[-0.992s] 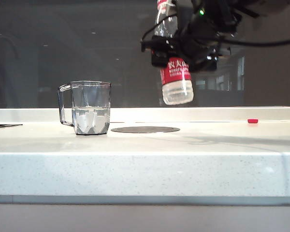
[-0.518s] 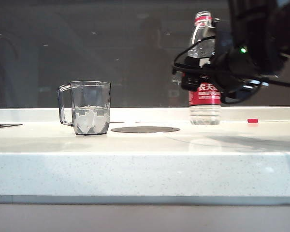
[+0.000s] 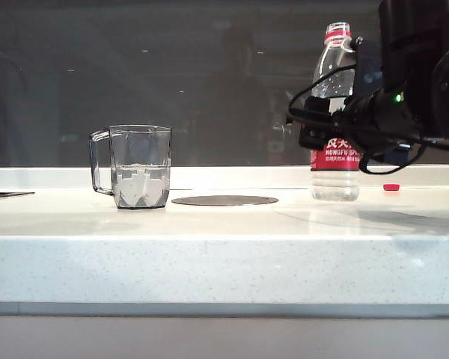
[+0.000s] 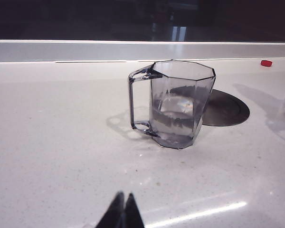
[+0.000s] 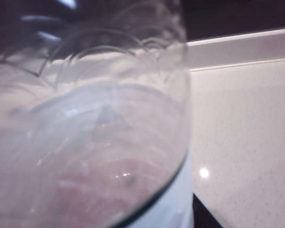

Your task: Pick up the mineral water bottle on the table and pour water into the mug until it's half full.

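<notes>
The mineral water bottle (image 3: 334,158) stands upright at the right of the table (image 3: 209,254), its open neck with the red ring at the top and its base at the countertop. My right gripper (image 3: 331,126) is shut on its middle, just above the red label. In the right wrist view the clear bottle (image 5: 85,142) fills most of the picture, with one dark finger (image 5: 202,216) beside it. The glass mug (image 3: 138,149) stands apart at the left, holding water (image 3: 141,183) to about half its height. My left gripper (image 4: 123,209) is shut and empty, in front of the mug (image 4: 180,104).
A dark round disc (image 3: 224,200) lies flat in the countertop between mug and bottle. A small red cap (image 3: 391,187) sits near the back ledge to the right of the bottle. A dark window wall runs behind the counter.
The right gripper has carried the bottle from high up near the middle, where it hung tilted, to the right and down. The bottle now stands upright at table level. The mug has not moved.
</notes>
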`<state>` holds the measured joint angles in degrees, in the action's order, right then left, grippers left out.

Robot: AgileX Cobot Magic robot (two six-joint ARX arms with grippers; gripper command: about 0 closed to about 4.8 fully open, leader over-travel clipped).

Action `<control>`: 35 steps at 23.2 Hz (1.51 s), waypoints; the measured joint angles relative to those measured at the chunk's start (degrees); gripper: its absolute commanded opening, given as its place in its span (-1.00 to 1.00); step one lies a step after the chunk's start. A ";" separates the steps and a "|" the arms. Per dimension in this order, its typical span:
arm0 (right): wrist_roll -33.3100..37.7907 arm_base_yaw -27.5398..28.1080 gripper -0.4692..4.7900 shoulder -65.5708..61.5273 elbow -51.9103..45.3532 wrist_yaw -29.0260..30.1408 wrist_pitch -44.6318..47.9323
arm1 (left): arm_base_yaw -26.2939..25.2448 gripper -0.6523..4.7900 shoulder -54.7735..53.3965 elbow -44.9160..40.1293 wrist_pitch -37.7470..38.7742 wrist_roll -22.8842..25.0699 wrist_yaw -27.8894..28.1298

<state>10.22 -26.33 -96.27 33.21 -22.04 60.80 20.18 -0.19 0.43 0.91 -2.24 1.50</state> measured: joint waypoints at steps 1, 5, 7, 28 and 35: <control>0.02 0.00 0.46 -0.44 0.00 0.04 0.07 | 0.00 -0.78 0.00 0.00 0.00 0.00 0.00; -0.07 0.02 0.63 -0.92 0.00 1.01 0.52 | 0.00 -0.78 0.00 0.00 0.00 0.00 0.00; -0.02 0.02 0.77 -0.96 0.00 1.33 0.68 | 0.00 -0.77 0.00 0.00 0.00 0.00 0.00; 3.74 -4.11 1.00 16.61 -17.33 3.63 1.01 | -5.22 -0.77 0.00 0.00 0.00 0.02 -0.46; 3.91 -12.35 -0.06 29.70 -21.81 3.72 -2.21 | -17.51 -0.77 0.00 0.00 0.00 0.04 -0.66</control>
<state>14.13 -38.68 -66.57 11.40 -18.33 58.59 2.68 -0.19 0.43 0.91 -2.20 0.84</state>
